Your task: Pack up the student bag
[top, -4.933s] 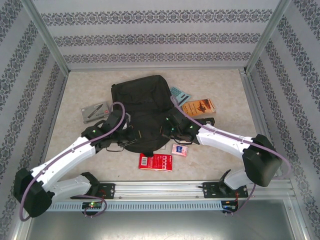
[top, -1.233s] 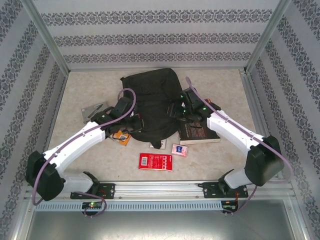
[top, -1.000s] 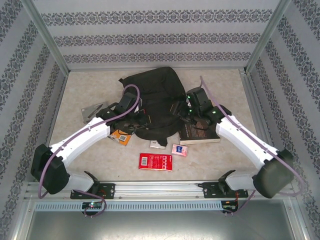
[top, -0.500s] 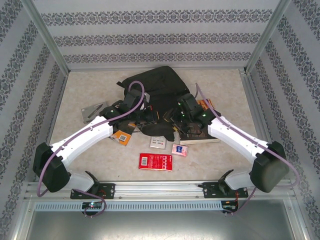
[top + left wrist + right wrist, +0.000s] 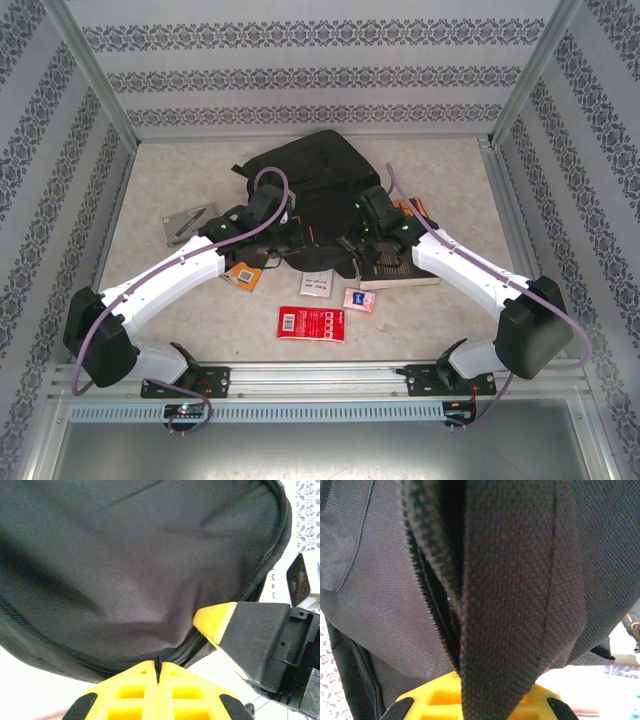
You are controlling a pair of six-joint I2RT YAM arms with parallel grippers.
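The student bag (image 5: 312,178) is a big black fabric backpack lying at the table's middle back. My left gripper (image 5: 293,236) sits at its near left edge. In the left wrist view the gripper (image 5: 158,666) is shut, with a thin fold of the bag (image 5: 130,565) by the zipper pinched between the yellow tips. My right gripper (image 5: 350,244) is at the bag's near right edge. In the right wrist view it (image 5: 480,687) is shut on a black webbing strap (image 5: 510,595) of the bag, beside an open zipper. One yellow finger (image 5: 216,621) of the right gripper is close by in the left wrist view.
A dark book (image 5: 398,270) lies under the right arm. Near the front lie a red packet (image 5: 311,323), a small pink packet (image 5: 359,300) and a white card (image 5: 317,284). An orange item (image 5: 243,273) and a grey case (image 5: 184,223) lie under and beside the left arm.
The right gripper has closed from half open onto the bag's strap. Over the last second both arms drew in toward the bag's near edge; the left stayed shut.
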